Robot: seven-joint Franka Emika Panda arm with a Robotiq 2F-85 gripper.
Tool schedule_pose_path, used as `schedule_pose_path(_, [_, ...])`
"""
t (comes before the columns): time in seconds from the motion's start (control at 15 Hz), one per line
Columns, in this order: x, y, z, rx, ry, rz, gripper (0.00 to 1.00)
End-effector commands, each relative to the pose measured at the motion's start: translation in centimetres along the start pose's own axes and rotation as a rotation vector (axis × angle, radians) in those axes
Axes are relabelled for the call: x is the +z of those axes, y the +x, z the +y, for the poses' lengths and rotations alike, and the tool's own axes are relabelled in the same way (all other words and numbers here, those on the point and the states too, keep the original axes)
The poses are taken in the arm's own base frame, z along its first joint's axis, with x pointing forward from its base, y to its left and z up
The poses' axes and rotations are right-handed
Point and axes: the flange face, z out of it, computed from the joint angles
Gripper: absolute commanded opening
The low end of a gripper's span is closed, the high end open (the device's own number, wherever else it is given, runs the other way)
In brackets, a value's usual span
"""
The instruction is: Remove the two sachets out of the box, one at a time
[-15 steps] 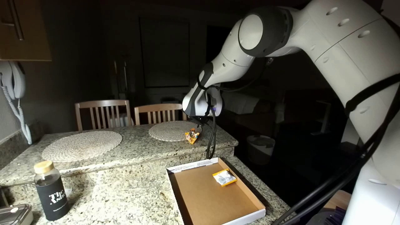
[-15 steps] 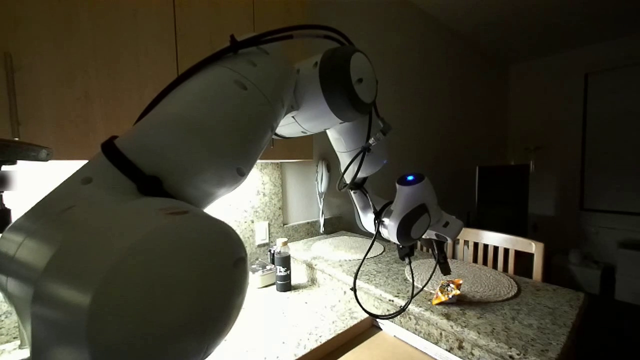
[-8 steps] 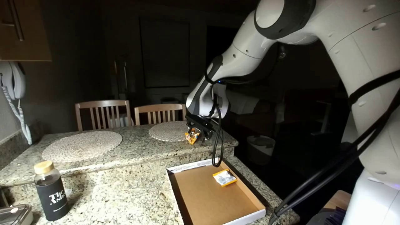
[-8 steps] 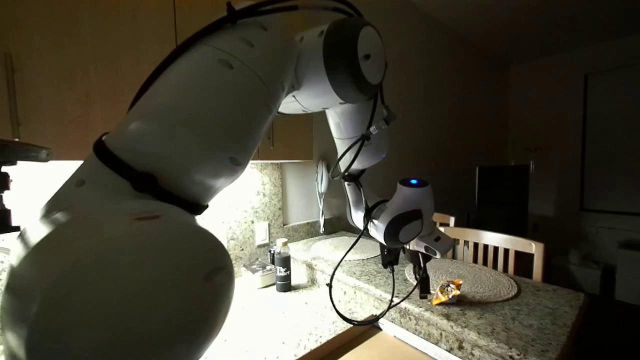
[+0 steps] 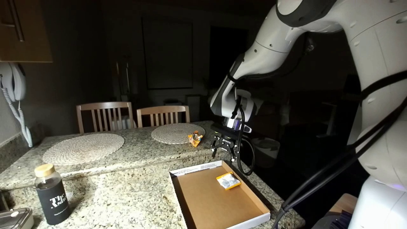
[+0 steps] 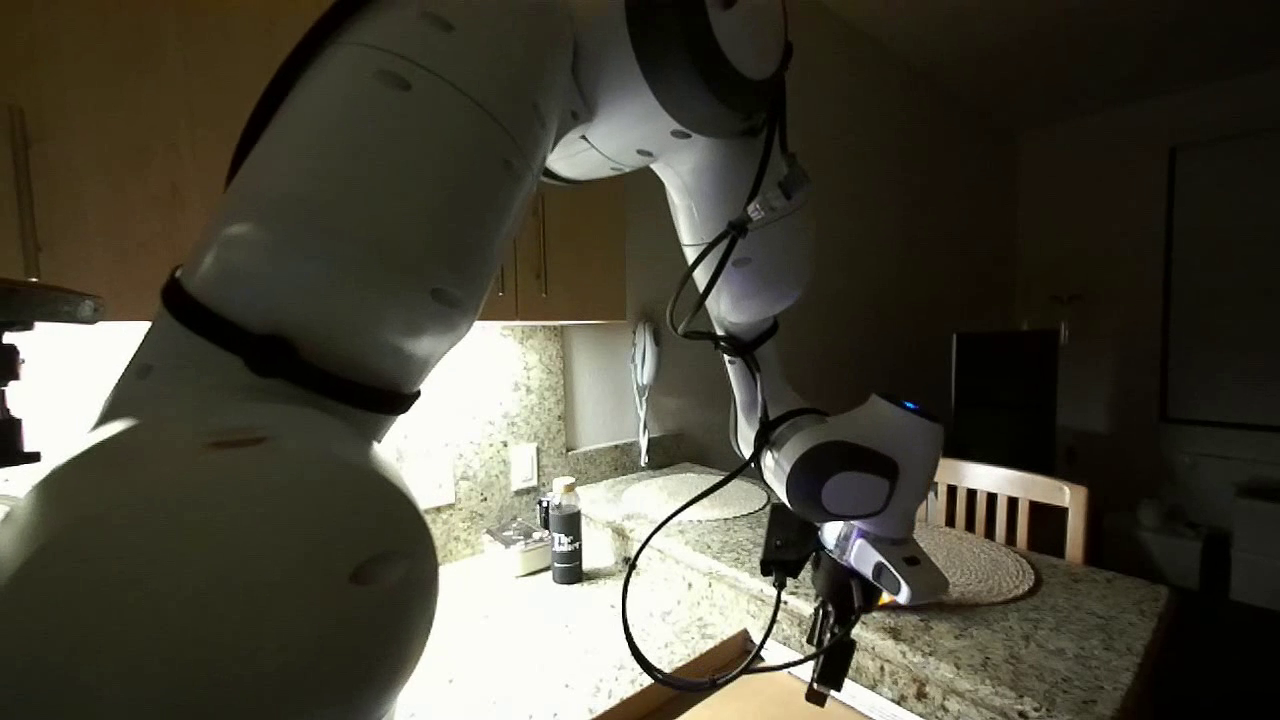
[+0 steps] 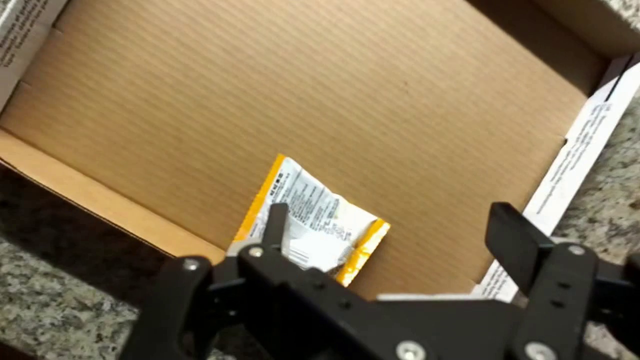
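One sachet, white with orange ends, lies flat in the box, near one side wall. The other sachet, orange and crumpled, lies on the raised counter at the edge of a round placemat. In an exterior view only a sliver of that orange sachet shows behind the hand. My gripper is open and empty, above the far end of the box. In the wrist view the open gripper is over the box, and its left finger covers part of the white-and-orange sachet.
The raised counter's edge stands just beyond the box. Round placemats lie on it. A dark bottle and a lidded container stand left of the box. A cable loop hangs from the wrist.
The gripper has moved away from the orange sachet on the raised counter, back and over to the box. Both sachets have stayed in place.
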Motion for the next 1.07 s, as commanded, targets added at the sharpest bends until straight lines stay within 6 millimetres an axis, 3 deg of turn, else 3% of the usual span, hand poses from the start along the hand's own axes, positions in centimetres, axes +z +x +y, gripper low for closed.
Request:
schedule_pose_path(0.0, [3.1,3.1,0.3,0.124,-0.016,-0.007,1.00])
schedule_pose_path(0.47, [9.6,5.4,-1.1,0.213,-0.094,-0.001,1.00])
schedule_pose_path(0.6, [11.1,6.3,-0.7,0.273,-0.130,0.019,1.00])
schedule_pose_path(0.93, [12.6,8.2,-0.7,0.361,-0.158,0.028,1.00])
schedule_pose_path(1.0, [12.5,8.2,-1.0,0.359,-0.161,0.018,0.81])
